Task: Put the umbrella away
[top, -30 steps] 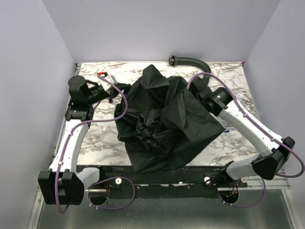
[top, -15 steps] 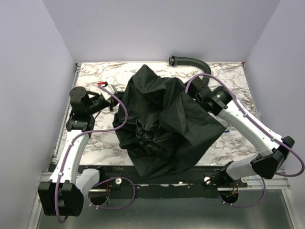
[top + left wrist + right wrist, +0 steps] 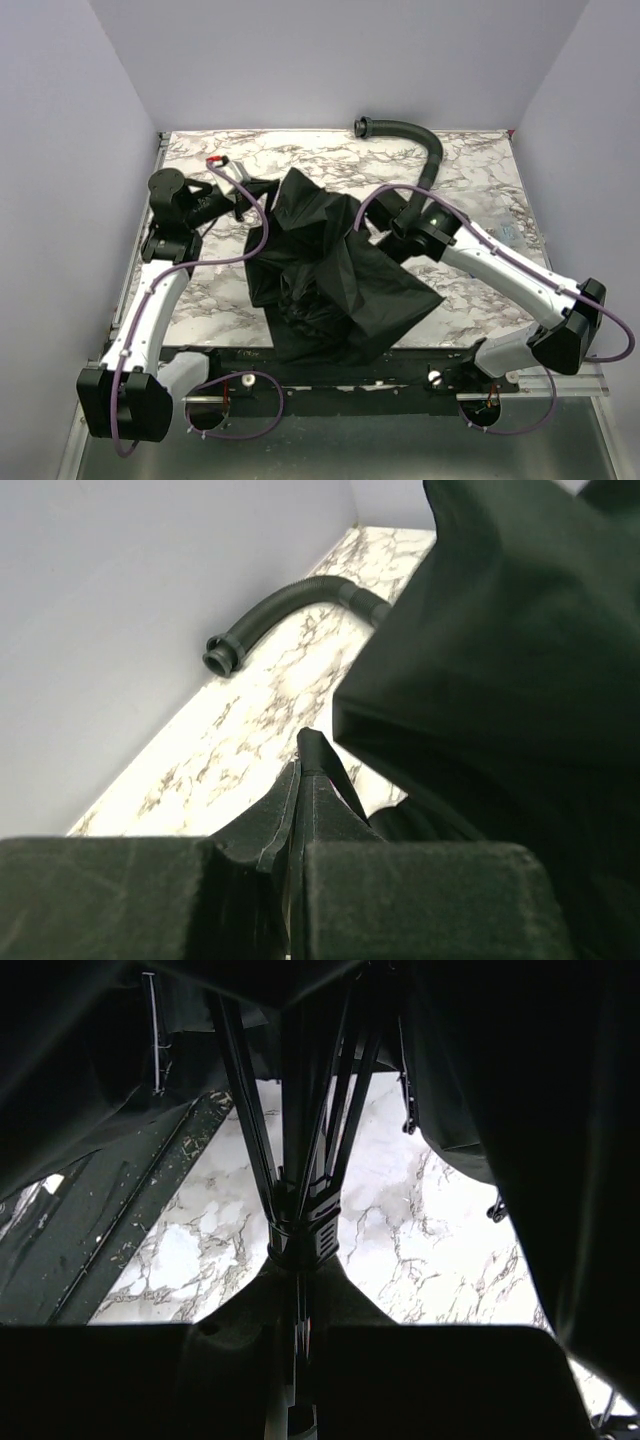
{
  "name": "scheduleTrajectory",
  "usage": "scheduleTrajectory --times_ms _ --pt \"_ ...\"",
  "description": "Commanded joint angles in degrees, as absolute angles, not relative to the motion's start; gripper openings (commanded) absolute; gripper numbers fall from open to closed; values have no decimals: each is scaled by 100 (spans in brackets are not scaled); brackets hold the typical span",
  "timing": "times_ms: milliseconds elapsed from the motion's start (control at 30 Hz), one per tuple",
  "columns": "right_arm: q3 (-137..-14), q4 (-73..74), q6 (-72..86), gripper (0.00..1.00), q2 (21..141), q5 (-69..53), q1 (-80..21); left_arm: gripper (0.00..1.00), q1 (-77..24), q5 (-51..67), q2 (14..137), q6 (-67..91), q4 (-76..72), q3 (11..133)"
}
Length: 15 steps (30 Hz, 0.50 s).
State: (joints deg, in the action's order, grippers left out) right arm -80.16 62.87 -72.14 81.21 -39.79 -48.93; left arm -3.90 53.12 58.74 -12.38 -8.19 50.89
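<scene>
A black fabric compact umbrella (image 3: pixel 330 270) hangs half collapsed in a crumpled bundle above the middle of the white marbled worktop (image 3: pixel 205 290), its cloth spilling over the near edge between the two arm bases. The left tool (image 3: pixel 255 192) reaches in from the left side and meets the far left rim of the cloth. From its wrist camera the left tool (image 3: pixel 300 772) is clenched, with a thin black point of cloth standing up from between the tips and the dark canopy (image 3: pixel 500 680) bulging just to the right. The right tool (image 3: pixel 390 222) comes in from the right, its tip buried in the folds. Its wrist camera looks down within the canopy, where the right tool (image 3: pixel 300 1265) is clamped on the black ribbed hub (image 3: pixel 302 1232) at which the thin ribs gather. A curved black corrugated hose (image 3: pixel 420 135) lies along the far right of the worktop, apart from the umbrella.
</scene>
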Motion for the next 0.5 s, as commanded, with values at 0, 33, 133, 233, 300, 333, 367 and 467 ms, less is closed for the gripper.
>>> scheduleTrajectory --times_ms 0,33,133,233,300,333,367,467 --pt "-7923 5897 -6793 0 8195 -3653 -5174 0 -579 5124 6056 -1028 -1163 5504" --pt "-7875 5853 -6731 0 8200 -3582 -5205 0 -581 5103 6045 -996 -1226 5491" --pt "-7714 5737 -6509 0 8175 -3343 -5274 0 -580 5131 5988 -1028 -1227 5450" --pt "-7706 5749 -6257 0 8318 -3123 -5349 0 -580 5241 5946 -926 -1389 5323" --pt "-7770 5754 -6072 0 8451 -3044 -5379 0 -604 5282 5903 -782 -1658 5154" --pt "-7801 5746 -5981 0 8505 -3030 -5387 0 -630 5282 5893 -762 -1697 5107" --pt "-7820 5740 -5902 0 8556 -2992 -5407 0 -662 5280 5889 -769 -1690 5055" --pt "-7776 5628 -5794 0 8644 -2647 -5610 0 -768 5226 5901 -892 -1572 4945"
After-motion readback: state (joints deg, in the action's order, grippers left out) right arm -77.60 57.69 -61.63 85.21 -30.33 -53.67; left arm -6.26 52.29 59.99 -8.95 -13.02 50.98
